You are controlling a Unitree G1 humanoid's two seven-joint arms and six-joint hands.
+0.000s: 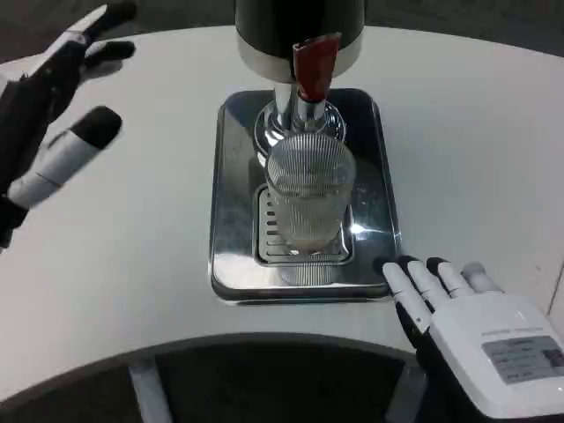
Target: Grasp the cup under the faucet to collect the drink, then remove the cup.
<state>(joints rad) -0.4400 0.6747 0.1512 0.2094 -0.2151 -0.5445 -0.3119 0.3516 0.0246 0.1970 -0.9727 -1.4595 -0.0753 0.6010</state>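
- Head view: the cup (308, 196), a clear ribbed glass, stands upright on the grate of the steel drip tray (231, 264), directly below the faucet (304, 110) with its red lever (315, 66); its long axis runs vertically.
- The right hand (458, 313) hovers at the tray's near right corner, fingers extended, slightly apart and holding nothing, their tips pointing toward the tray. The cup lies ahead of them and a little to the left, near but not touching.
- The left hand (57, 115) hovers well apart, high at the table's left side, fingers spread wide and empty.
- Judged from this, the right hand is the nearer one for a side grasp on the cup.
- A label (526, 352) on the back of the right hand carries print too small to read; no brand shows on the dispenser (300, 26).
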